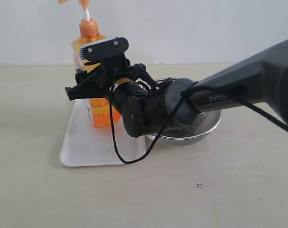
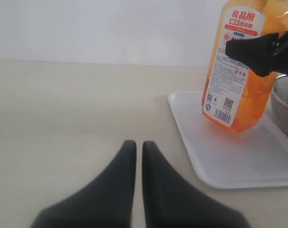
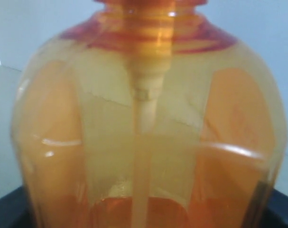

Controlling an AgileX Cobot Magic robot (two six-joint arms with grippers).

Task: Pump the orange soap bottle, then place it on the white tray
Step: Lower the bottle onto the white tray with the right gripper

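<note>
The orange soap bottle [image 1: 88, 34] stands on the white tray [image 1: 87, 147], leaning slightly, its pump head reaching the top edge of the exterior view. My right gripper [image 1: 92, 71] reaches in from the right and is shut on the bottle's body, one finger on each side. In the right wrist view the translucent bottle [image 3: 144, 142] fills the frame, with the dip tube down its middle. The left wrist view shows the labelled bottle [image 2: 234, 61] on the tray [image 2: 229, 156], a black finger [image 2: 257, 50] across it. My left gripper [image 2: 139, 145] is shut over bare table, left of the tray.
A round steel bowl [image 1: 200, 128] sits on the table right of the tray, partly under my right arm; its rim [image 2: 286, 109] lies close behind the bottle. A black cable [image 1: 116, 147] loops from the right wrist down over the tray.
</note>
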